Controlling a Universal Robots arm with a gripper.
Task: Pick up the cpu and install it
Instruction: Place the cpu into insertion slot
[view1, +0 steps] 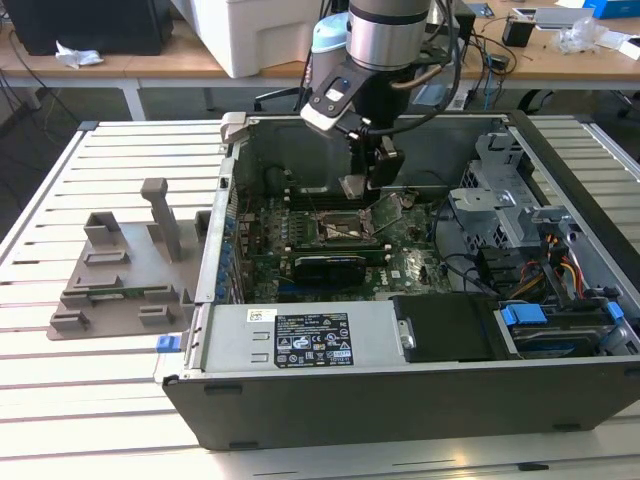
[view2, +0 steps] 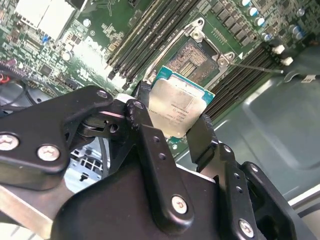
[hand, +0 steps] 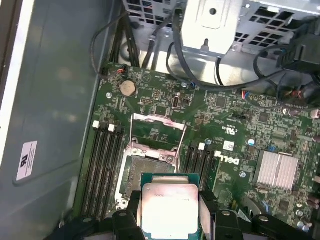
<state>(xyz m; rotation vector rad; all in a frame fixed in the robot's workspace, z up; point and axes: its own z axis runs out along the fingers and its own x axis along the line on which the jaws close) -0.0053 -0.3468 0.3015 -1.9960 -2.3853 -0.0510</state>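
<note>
Cpu (view2: 181, 106) clamped in claw (view2: 172, 121), apparently hovering just above open socket (view2: 197, 57)

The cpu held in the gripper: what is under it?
The open motherboard socket lies below the cpu, apart from it. The cpu covers part of the socket and the board beneath.
</note>
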